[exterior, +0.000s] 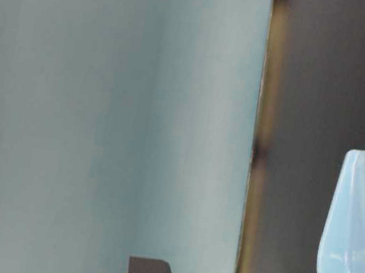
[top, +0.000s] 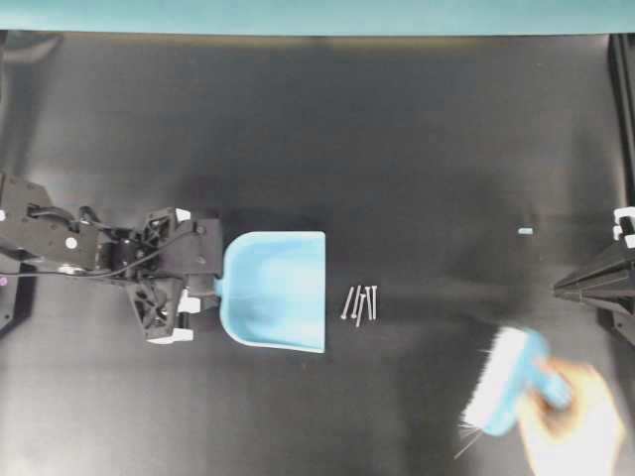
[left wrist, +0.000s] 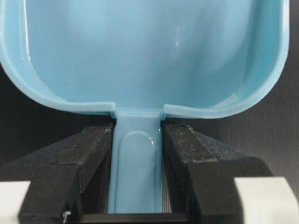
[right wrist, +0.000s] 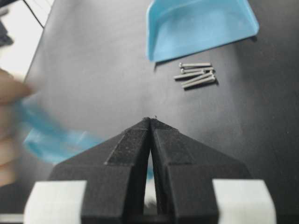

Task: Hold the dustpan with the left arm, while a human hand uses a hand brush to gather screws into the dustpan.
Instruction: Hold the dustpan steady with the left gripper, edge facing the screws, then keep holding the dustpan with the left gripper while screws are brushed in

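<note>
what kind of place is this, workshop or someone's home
Most likely a robot lab test bench, not a home: a bare black tabletop backed by a plain teal wall, with two robot grippers, the left gripper clamping a blue dustpan beside a staged pile of screws.

Overhead and right wrist views share dustpan [top: 276, 291].

On the counter [top: 397, 149], the dustpan [top: 278, 291] lies left of centre in the overhead view, its handle clamped between the fingers of the left end effector [top: 203, 288] on its left. The screws [top: 361, 302] lie bunched just off its open right edge. The hand brush [top: 508, 382], held by the human hand [top: 575, 416], sits well apart at the lower right.
</note>
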Available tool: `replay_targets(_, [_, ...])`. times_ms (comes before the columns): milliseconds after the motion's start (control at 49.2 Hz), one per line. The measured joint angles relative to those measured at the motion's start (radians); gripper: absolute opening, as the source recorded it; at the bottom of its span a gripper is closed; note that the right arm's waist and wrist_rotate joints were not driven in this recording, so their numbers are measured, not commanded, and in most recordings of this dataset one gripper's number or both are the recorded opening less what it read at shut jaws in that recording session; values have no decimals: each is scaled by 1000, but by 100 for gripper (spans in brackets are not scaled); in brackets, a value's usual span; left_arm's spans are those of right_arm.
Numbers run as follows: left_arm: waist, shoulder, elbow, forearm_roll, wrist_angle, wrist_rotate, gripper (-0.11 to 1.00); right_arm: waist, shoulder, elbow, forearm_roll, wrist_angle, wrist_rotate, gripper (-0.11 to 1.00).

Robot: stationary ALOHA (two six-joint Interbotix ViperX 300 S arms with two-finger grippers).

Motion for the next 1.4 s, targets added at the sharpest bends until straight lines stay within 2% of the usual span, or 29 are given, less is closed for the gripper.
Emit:
replay_targets(285, [6, 8, -37, 2, 80, 31, 30, 0, 2, -2, 2, 0, 2, 0])
replay_targets(691, [31, 32, -101, 2, 164, 35, 30, 0, 0, -2, 2, 0, 0, 0])
replay_targets(996, [31, 48, -161, 0, 367, 35, 30, 0, 0, -2, 0, 0, 2, 0])
replay_targets(1138, [32, 48, -179, 0, 437, 61, 31, 0, 0, -2, 0, 0, 2, 0])
replay_targets(1403, [35, 49, -187, 0, 420, 100, 30, 0, -2, -2, 0, 0, 2, 0])
